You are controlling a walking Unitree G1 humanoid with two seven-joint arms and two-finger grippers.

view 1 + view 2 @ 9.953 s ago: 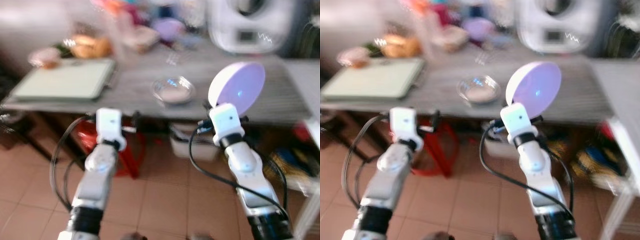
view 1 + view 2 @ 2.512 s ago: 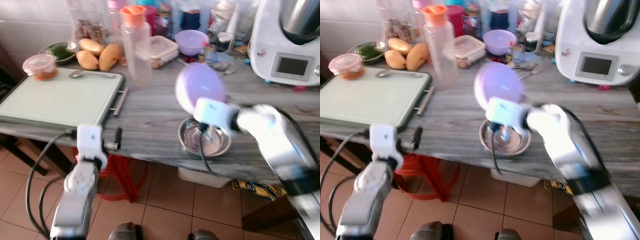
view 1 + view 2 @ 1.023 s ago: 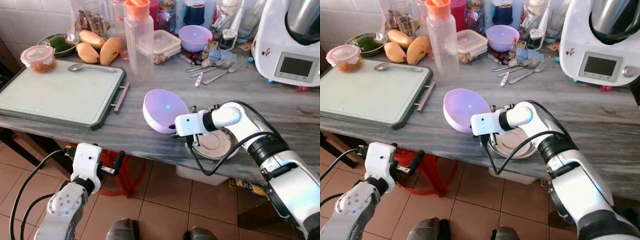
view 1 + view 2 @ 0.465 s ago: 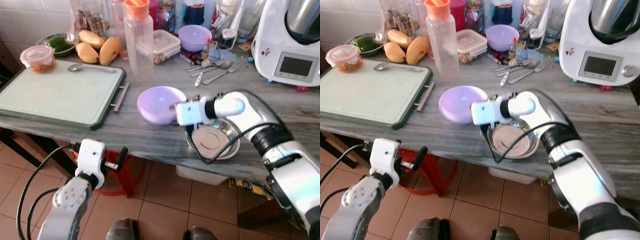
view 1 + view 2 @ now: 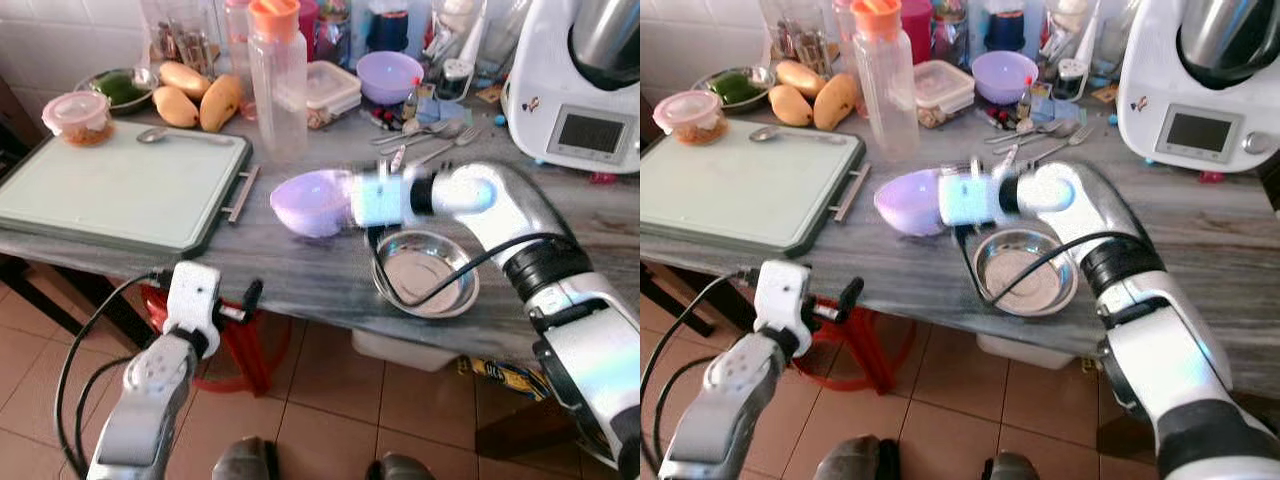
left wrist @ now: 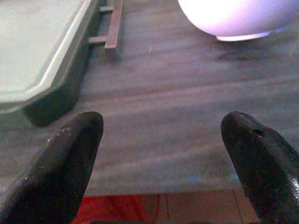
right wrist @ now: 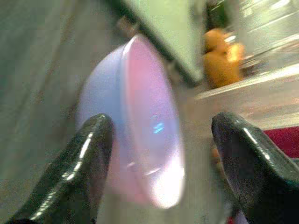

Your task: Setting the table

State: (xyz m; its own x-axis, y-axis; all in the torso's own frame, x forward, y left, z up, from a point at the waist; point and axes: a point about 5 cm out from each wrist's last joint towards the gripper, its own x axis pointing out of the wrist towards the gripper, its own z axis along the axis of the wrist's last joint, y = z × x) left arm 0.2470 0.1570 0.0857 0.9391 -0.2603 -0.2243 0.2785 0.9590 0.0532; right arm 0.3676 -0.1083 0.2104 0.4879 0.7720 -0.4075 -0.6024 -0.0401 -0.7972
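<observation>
A light purple bowl (image 5: 312, 202) sits low on the grey wooden table (image 5: 300, 275), just left of a steel bowl (image 5: 425, 275). It is blurred and lies tilted on its side in the right wrist view. My right gripper (image 7: 162, 122) reaches across from the right, open, with the purple bowl (image 7: 140, 135) between its spread fingers and close to one of them. My left gripper (image 5: 250, 298) hangs open at the table's front edge. Nothing is between its fingers (image 6: 70, 154), which face the table and the bowl's underside (image 6: 229, 18).
A pale green board (image 5: 110, 185) with a spoon (image 5: 165, 135) lies at the left. Behind are a tall bottle (image 5: 278, 80), mangoes (image 5: 200, 95), a second purple bowl (image 5: 390, 75), forks (image 5: 440, 150) and a white appliance (image 5: 590, 90). A red stool (image 5: 250, 345) stands under the table.
The purple bowl came down from a raised, tilted hold to the tabletop beside the steel bowl. My right arm has swung further over the table. My left arm moved down.
</observation>
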